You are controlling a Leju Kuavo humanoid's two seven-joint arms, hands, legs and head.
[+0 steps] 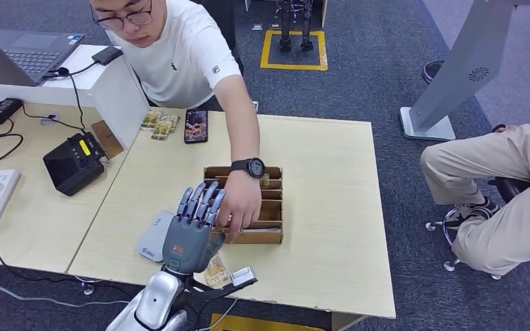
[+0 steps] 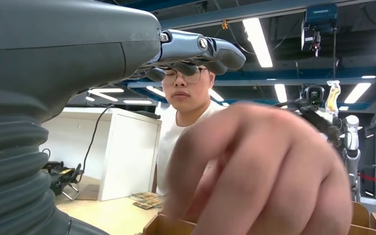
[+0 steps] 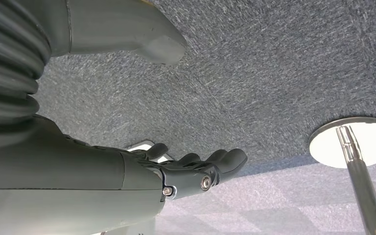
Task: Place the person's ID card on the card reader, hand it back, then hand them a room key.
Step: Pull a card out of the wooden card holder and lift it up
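Listing by view. Head view: left hand [image 1: 192, 227] raised over the table [image 1: 331, 227], fingers straight and apart, holding nothing; person's hand [image 1: 240, 203] reaching into the wooden box [image 1: 270, 207]; white card reader [image 1: 153, 238] just left of the left hand; a card [image 1: 215, 270] lies at the near edge. Left wrist view: person's hand close, blurred. Right wrist view: right hand [image 3: 196, 169] over grey carpet [image 3: 274, 58], fingers loosely extended, empty.

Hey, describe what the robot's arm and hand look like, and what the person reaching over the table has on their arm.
The left robot hand is dark grey with lighter blue-grey segmented fingers and a small red mark on its back, on a silver arm. In the wrist views, a grey ribbed cover sits behind each hand, and the right robot hand shows silver screws. The person wears a white short-sleeved shirt and a black wristwatch.
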